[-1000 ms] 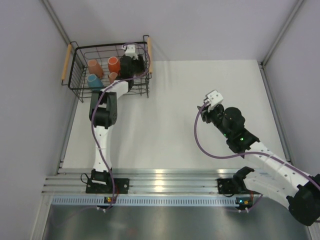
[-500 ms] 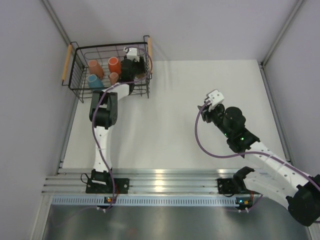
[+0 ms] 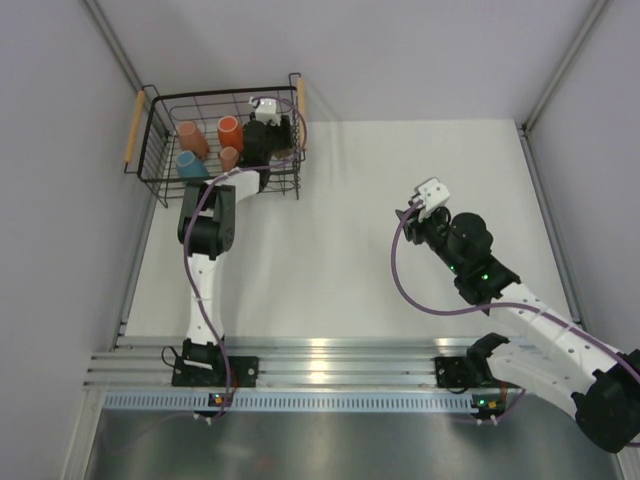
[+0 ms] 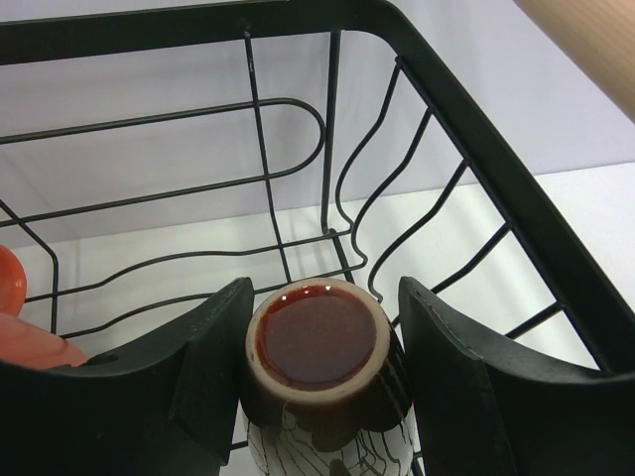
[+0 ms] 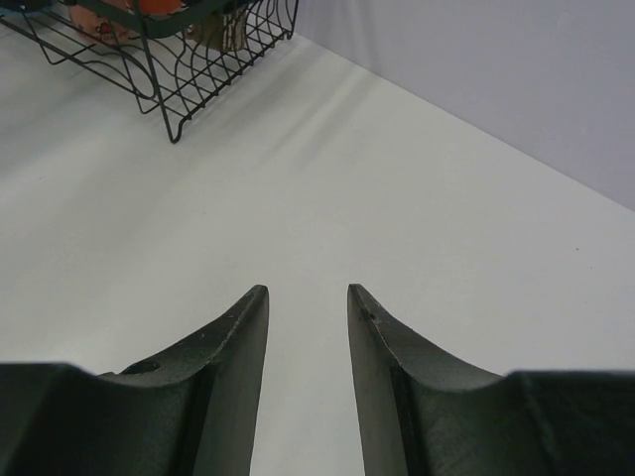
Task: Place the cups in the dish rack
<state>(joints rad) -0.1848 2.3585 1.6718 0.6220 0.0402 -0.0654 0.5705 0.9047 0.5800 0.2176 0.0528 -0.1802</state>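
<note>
At the far left corner of the white table [image 3: 350,200]: a black wire rectangular dish rack [image 3: 152,140] with two light wooden handles, one on each short side. Reaching into it from the near side, the left gripper [image 4: 322,297], pressed from both sides against a dark brown glazed mug [image 4: 317,347] and so pinching it between the two black fingers. Held in the right part of the rack, near the far right corner, just beside the wavy plate-holder wires. Facing the wrist camera, a round end of this mug with a pale ring and a glossy red-brown centre; cannot tell whether mouth or base. Cannot tell either whether resting on the rack floor or hanging above it.

Also inside the rack, left of the gripper: a bright orange mug [image 3: 229,130], a salmon-pink mug [image 3: 191,138] further left, a second salmon-pink mug [image 3: 229,157] nearer, a light blue mug [image 3: 188,165] at the near left.

Well apart from the rack, over the bare right half of the table, the right gripper [image 5: 306,293], fingers parted by a narrow gap, gripping nothing, pointing toward the rack.
</note>
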